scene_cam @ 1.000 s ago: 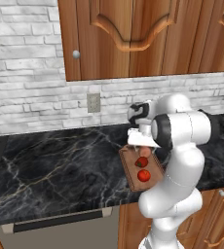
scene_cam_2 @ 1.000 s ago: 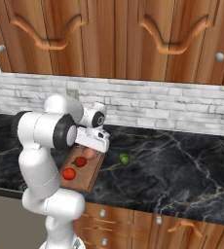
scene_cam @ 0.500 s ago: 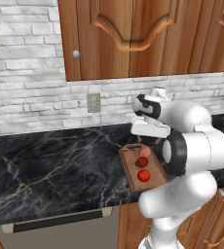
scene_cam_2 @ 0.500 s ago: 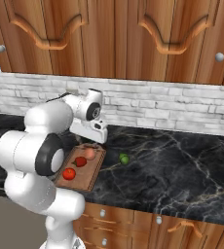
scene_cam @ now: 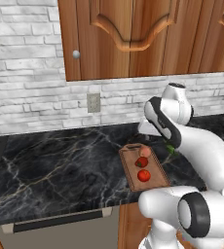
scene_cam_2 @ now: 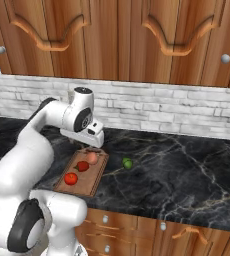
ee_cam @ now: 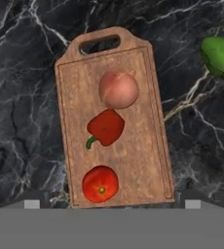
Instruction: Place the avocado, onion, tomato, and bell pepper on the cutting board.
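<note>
**Ana:** Since a second ago the arm has swung from low over the cutting board (ee_cam: 115, 121) up and back toward the wall, so the gripper (scene_cam_2: 94, 141) now hangs above the board's handle end. What holds everything up?

**Ben:** Going from biggest down: the black marble table (scene_cam: 55, 165) carries it all, and the cutting board lies flat on it, handle slot toward the wall.

**Ana:** And the gripper's state?

**Ben:** Its jaws stand spread wide with nothing between them. In the hand view its two tips sit one at each side of the board's near end, clear of the wood.

**Ana:** What lies on the board?

**Ben:** Three things in a row along its length. The onion (ee_cam: 118, 89) sits nearest the handle slot, the bell pepper (ee_cam: 105, 127) in the middle of the board, just beside the onion, and the tomato (ee_cam: 100, 184) at the board's far end from the handle.

**Ana:** The avocado (scene_cam_2: 127, 163)?

**Ben:** Off the board, on the table beside its long edge, level with the handle end.
</note>
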Robot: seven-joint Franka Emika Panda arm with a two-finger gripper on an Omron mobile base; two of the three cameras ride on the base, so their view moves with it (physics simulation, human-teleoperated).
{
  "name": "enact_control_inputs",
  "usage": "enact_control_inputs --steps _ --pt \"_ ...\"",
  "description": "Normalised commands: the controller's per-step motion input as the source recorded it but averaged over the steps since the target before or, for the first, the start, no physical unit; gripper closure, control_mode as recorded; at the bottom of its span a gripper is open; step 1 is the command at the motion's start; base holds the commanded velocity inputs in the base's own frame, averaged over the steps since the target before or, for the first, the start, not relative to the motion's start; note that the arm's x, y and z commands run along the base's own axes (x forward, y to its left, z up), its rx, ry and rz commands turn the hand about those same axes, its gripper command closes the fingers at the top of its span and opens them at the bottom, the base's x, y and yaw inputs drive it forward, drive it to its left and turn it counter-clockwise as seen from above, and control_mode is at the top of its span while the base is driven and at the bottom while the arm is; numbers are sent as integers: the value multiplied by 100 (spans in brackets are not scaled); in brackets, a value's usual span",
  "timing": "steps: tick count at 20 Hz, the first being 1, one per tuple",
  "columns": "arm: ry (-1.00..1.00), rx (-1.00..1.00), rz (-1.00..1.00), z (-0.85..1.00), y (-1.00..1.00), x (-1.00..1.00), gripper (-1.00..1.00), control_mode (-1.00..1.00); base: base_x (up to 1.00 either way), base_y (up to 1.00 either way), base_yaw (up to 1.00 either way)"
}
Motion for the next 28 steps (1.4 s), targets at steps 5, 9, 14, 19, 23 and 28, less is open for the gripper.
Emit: enact_control_inputs --steps 5,9,14,19,23,28 --pt "-16 -2 0 54 -14 -55 -100 -100 0 0 0" --pt "-9 -4 0 42 -35 -6 -100 -100 0 0 0" --pt "0 -1 0 27 -40 0 -100 -100 0 0 0" --pt "0 0 0 2 -30 0 -100 -100 0 0 0" --pt "0 0 0 0 -35 8 -100 -100 0 0 0" --pt "1 0 0 0 -21 27 -100 -100 0 0 0"
